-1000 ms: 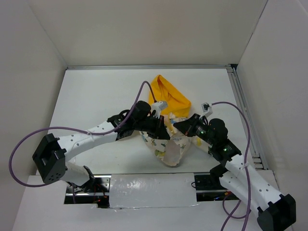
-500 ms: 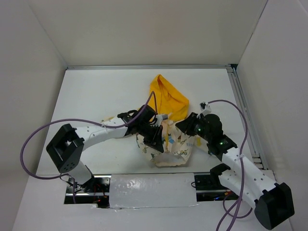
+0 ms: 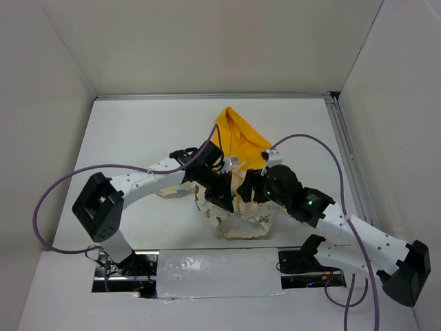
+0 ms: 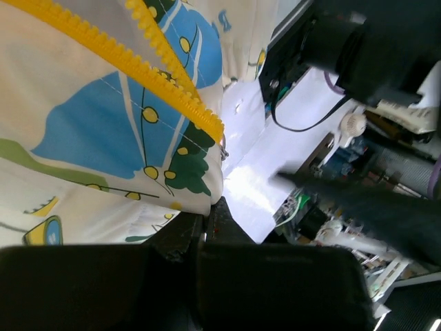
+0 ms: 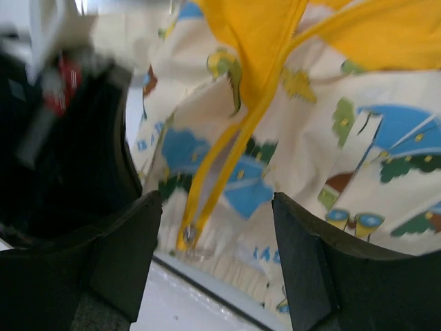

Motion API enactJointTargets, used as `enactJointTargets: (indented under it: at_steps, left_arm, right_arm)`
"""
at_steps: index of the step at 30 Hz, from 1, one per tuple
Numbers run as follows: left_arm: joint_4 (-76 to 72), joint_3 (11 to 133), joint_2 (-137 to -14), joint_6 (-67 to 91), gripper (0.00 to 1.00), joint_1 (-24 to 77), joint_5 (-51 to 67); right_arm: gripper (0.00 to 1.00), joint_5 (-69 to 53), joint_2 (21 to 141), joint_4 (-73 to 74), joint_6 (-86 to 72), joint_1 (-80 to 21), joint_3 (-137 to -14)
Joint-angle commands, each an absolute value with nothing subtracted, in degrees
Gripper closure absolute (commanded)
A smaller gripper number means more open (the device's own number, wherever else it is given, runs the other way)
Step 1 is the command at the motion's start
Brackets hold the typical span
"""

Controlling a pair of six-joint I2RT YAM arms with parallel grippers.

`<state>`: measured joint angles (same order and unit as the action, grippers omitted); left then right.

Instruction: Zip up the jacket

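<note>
Your left jaws pinch the hem of the jacket (image 3: pixel 248 217) near the near edge of the surface (image 3: pixel 131 138). Your right jaws are spread, with the yellow zipper strip (image 5: pixel 238 134) hanging between them.

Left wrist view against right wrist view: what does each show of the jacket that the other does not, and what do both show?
Only left wrist: the zipper teeth close and sharp, ending at the hem corner; the left claw shut on the jacket. Only right wrist: the right claw open, the yellow lining above it. Both: cream printed fabric and the yellow zipper strip.
</note>
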<state>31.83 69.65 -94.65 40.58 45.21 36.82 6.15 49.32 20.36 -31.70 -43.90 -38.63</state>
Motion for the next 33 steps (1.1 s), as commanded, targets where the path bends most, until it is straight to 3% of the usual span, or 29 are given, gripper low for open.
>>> enactJointTargets:
  at_steps: [1,10,21,25,33]
  left_arm:
    - [35.4,72.9,-95.4,42.4,1.0,42.9,38.2]
    - [36.4,73.7,-94.6,43.1,1.0,41.5,38.5]
    - [35.6,71.9,-92.8,43.9,1.0,41.5,39.4]
    - [35.2,71.3,-92.4,43.9,1.0,41.5,39.9]
    - [34.9,70.4,-91.4,43.9,1.0,41.5,40.3]
  right_arm:
    - [0.27,19.5,50.4,30.1,-33.6,-51.9,-42.0]
    - [0.31,34.1,53.2,37.1,-41.1,-70.7,-44.6]
    - [0.39,41.2,64.9,34.2,-42.4,-76.7,-48.7]
    - [0.54,47.0,68.7,36.6,-46.6,-77.3,-50.8]
    - [0.7,48.9,71.3,38.6,-49.0,-77.6,-51.2]
